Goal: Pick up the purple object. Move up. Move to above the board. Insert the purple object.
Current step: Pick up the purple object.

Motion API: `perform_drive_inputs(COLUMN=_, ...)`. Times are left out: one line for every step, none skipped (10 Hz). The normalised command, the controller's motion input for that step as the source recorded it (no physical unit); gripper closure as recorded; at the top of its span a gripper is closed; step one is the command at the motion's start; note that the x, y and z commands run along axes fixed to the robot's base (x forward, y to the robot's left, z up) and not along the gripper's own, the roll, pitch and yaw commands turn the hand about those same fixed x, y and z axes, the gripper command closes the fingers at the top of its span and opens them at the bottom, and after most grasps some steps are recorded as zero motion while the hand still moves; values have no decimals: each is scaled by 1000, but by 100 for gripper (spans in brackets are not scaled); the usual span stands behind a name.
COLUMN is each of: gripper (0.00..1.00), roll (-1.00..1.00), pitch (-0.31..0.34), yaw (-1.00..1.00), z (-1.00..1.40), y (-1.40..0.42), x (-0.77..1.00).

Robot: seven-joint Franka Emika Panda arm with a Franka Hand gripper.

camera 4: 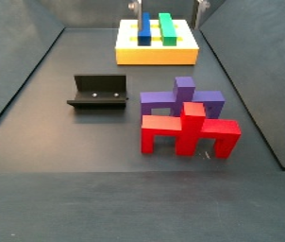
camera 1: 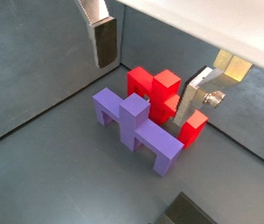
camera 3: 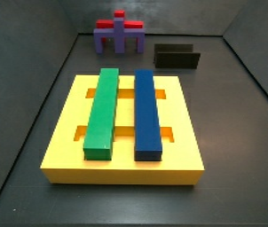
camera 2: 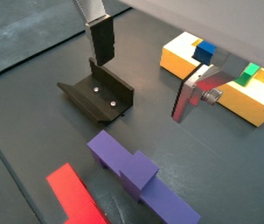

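The purple object [camera 1: 135,129] stands on the dark floor, right beside a red piece [camera 1: 158,91] of similar shape; it also shows in a wrist view [camera 2: 132,169] and in both side views [camera 3: 119,38] [camera 4: 180,98]. The board [camera 3: 124,160] is a yellow slab bearing a green bar [camera 3: 102,111] and a blue bar [camera 3: 146,111]; it also shows in a side view [camera 4: 158,55]. My gripper [camera 1: 152,70] is open and empty, high above the floor, apart from the purple object. It also shows in a wrist view [camera 2: 146,66].
The fixture [camera 2: 97,94] stands on the floor between the pieces and the board, also seen in both side views [camera 3: 178,57] [camera 4: 97,92]. The red piece [camera 4: 190,134] stands a small gap away from the purple object's side. Grey walls enclose the floor.
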Motion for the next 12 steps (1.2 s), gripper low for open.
perform_drive_inputs(gripper=0, roll=0, pitch=0, yaw=0, z=0, y=37, x=0)
perform_drive_inputs(gripper=0, roll=0, pitch=0, yaw=0, z=0, y=109, x=0)
perform_drive_inputs(gripper=0, roll=0, pitch=0, yaw=0, z=0, y=160, x=0)
perform_drive_inputs(gripper=0, roll=0, pitch=0, yaw=0, z=-23, y=151, x=-3)
perform_drive_inputs(gripper=0, roll=-1, pitch=0, yaw=0, z=-23, y=206, x=-31)
perform_drive_inputs(gripper=0, roll=-23, pitch=0, yaw=0, z=-34, y=291, x=-66)
perform_drive_inputs(gripper=0, roll=0, pitch=0, yaw=0, z=-83, y=209, x=-69)
perform_drive_inputs(gripper=0, roll=74, pitch=-79, yaw=0, z=-643, y=0, x=-49)
perform_drive_inputs(gripper=0, roll=100, pitch=-113, yaw=43, z=-1000, y=-91, x=-109)
perform_drive_inputs(gripper=0, roll=91, pitch=-116, yaw=106, z=-1000, y=-49, x=-180)
perform_drive_inputs(gripper=0, roll=53, pitch=-81, yaw=80, z=-734, y=71, x=-323)
perform_drive_inputs(gripper=0, roll=87, pitch=-26, yaw=0, z=-637, y=134, x=-260)
